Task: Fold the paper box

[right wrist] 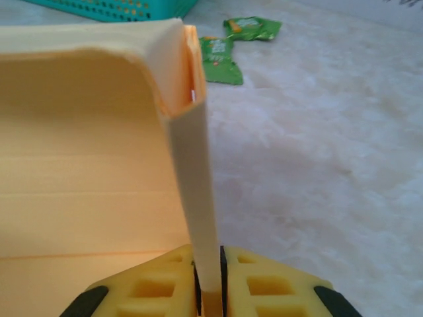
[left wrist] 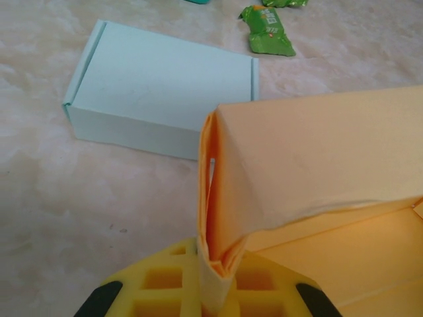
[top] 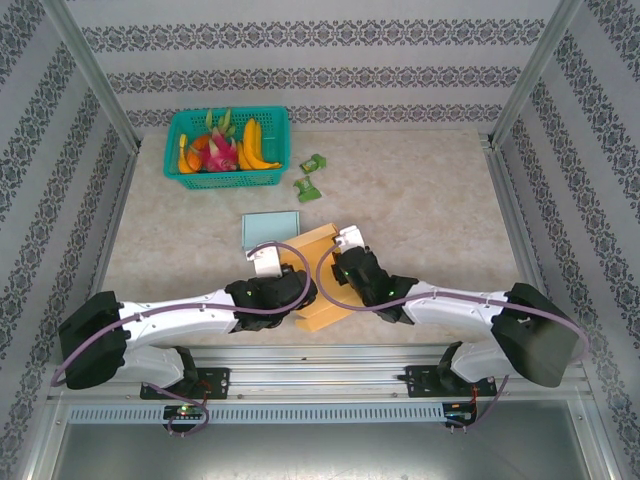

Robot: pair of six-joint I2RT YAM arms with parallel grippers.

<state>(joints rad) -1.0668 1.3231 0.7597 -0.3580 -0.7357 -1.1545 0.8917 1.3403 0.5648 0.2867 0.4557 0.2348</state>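
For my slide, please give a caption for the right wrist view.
Right end effector pinches an upright wall of the orange paper box, green packets behind.

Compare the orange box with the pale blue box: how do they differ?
The orange box is open and half-folded; the pale blue box is closed and flat. The orange box is pinched by yellow fingers; the pale blue box lies untouched. Both are paper boxes.

Marbled table (top: 430, 210), basket (top: 225, 180), blue box (top: 270, 230), orange box (top: 312, 242), green packets (top: 307, 188)

Orange paper box (top: 312, 245), partly folded, open top, both side walls standing upright
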